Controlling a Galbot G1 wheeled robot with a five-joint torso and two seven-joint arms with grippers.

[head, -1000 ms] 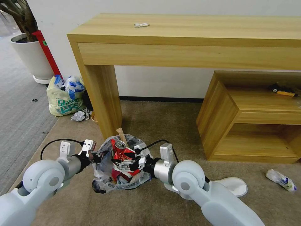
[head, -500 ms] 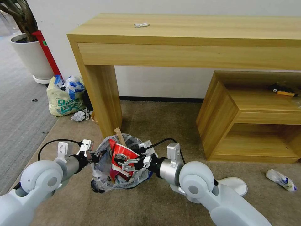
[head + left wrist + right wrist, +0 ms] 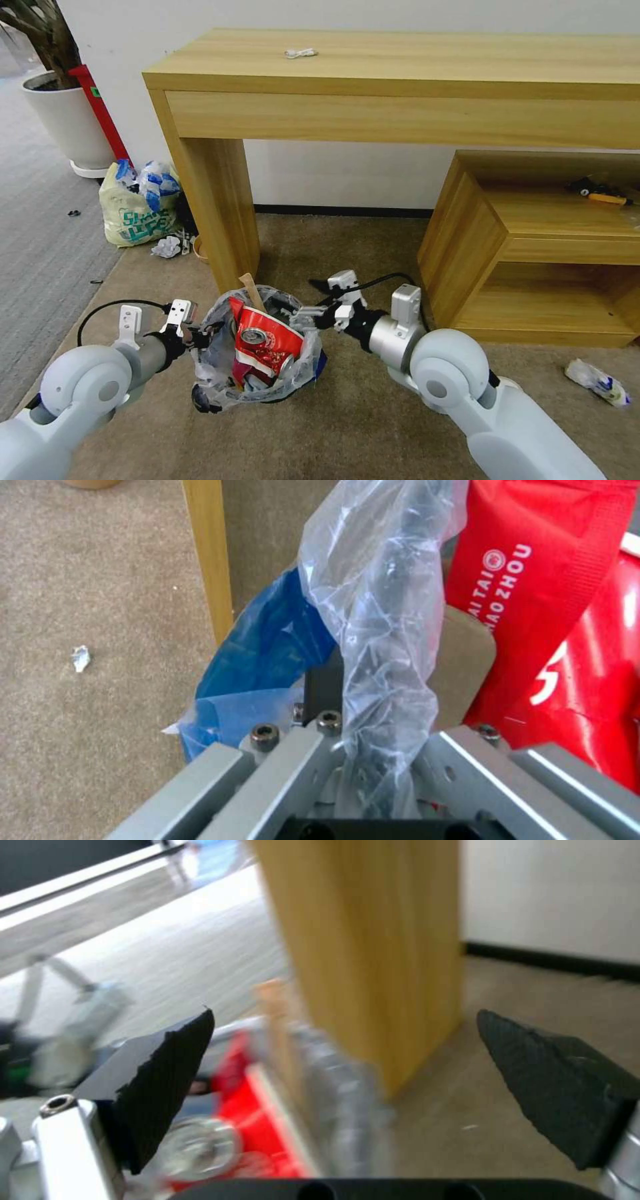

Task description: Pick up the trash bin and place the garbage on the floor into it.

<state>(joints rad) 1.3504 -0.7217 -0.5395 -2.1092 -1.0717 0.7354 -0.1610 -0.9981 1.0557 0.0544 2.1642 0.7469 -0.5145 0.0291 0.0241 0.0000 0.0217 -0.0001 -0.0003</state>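
The trash bin (image 3: 215, 395) is black and round with a crinkly clear liner, and sits low over the tan carpet floor (image 3: 347, 427). It holds a red wrapper (image 3: 267, 343), a crushed can (image 3: 253, 337) and a brown cardboard strip (image 3: 252, 291). My left gripper (image 3: 200, 335) is shut on its near-left rim. In the left wrist view the clear liner (image 3: 380, 630) runs between the fingers, beside a blue patch (image 3: 267, 645). My right gripper (image 3: 299, 303) hangs open and empty just over the bin's right rim. One white slipper (image 3: 512, 385) peeks out behind my right arm. Crumpled plastic (image 3: 598, 382) lies far right.
The wooden desk's leg (image 3: 220, 213) stands just behind the bin. A low wooden shelf unit (image 3: 533, 267) is at the right. A yellowish knotted bag (image 3: 137, 213) and a tissue (image 3: 167, 247) lie left of the leg, near a potted plant (image 3: 63, 120). A small scrap (image 3: 80, 657) lies on the carpet.
My right gripper let go of the red wrapper, which now lies in the bin, then opened and drew back up and to the right. The left gripper still holds the rim.
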